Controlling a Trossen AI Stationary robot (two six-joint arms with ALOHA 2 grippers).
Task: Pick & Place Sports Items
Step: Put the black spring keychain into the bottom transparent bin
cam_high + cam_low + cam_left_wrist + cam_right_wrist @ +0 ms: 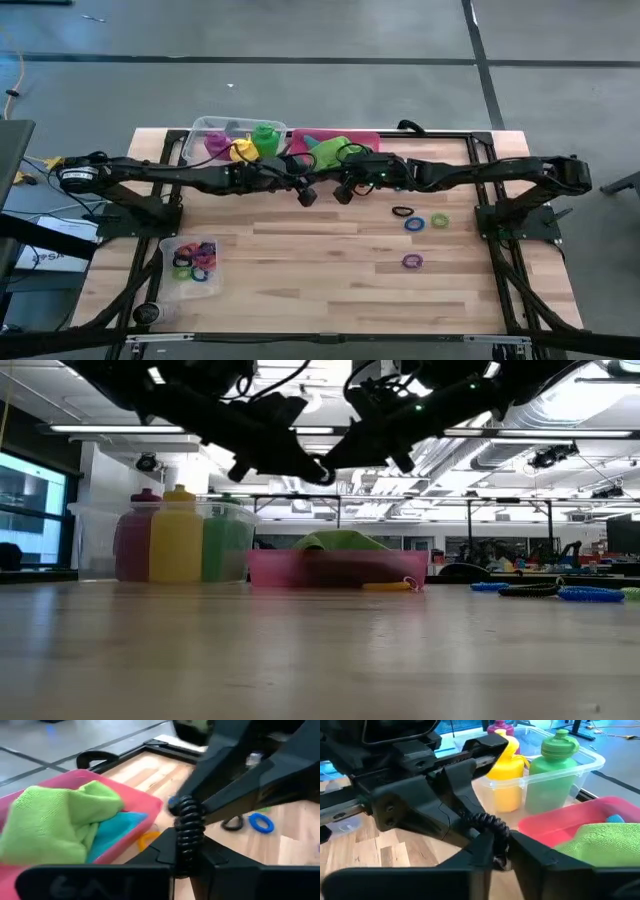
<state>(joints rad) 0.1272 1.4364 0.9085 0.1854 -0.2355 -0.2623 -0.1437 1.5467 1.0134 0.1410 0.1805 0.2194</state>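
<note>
Black coiled ring (188, 827) pinched between both grippers' jaws, left gripper (306, 195) and right gripper (343, 192), just beside pink tray (366, 137).

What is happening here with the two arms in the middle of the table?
Both arms meet in the air above the middle of the table. The left tool is shut on a black coiled ring, and the right tool is at the same ring, so it looks like a handover. Behind them, three bottles stand in a clear tub, and a green cloth lies in the pink tray. A few loose rings lie on the table.
</note>
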